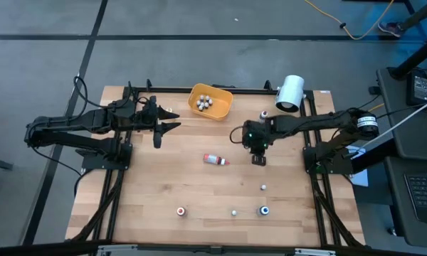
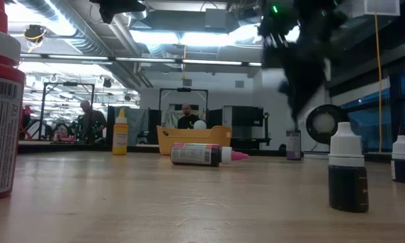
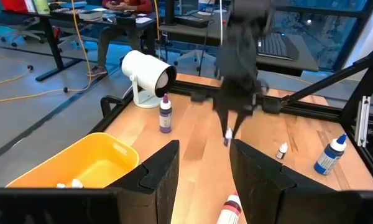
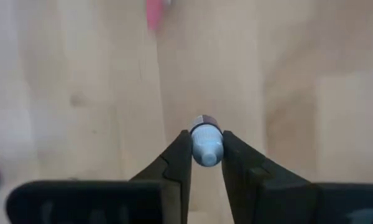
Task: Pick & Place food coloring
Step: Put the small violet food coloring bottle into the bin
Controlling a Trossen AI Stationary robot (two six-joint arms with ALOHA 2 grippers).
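My right gripper [image 4: 205,138] hangs over the middle right of the table, shut on a tiny food coloring bottle [image 4: 205,149] with a pale top; the left wrist view shows that bottle [image 3: 227,137] below its dark fingers. A pink-tipped bottle [image 1: 215,160] lies on its side at mid table. More tiny bottles stand near the front edge, among them a red-topped bottle [image 1: 180,210] and a blue-topped bottle [image 1: 264,210]. The orange bowl [image 1: 224,107] at the far middle holds several bottles. My left gripper [image 3: 204,171] waits open, raised, left of the bowl. My right gripper pinches the tiny bottle between its two fingertips, one on each side just behind the pale top [image 4: 205,155]. The fingers come from above, pointing steeply down. The bottle is lifted clear of the table, its pale top turned up toward the wrist.
A big white cylinder [image 1: 290,92] lies at the far right corner, with a purple bottle [image 3: 165,115] upright beside it. A black frame rail [image 1: 314,192] borders the table. Bare wood lies between the pink-tipped bottle and the front row of bottles.
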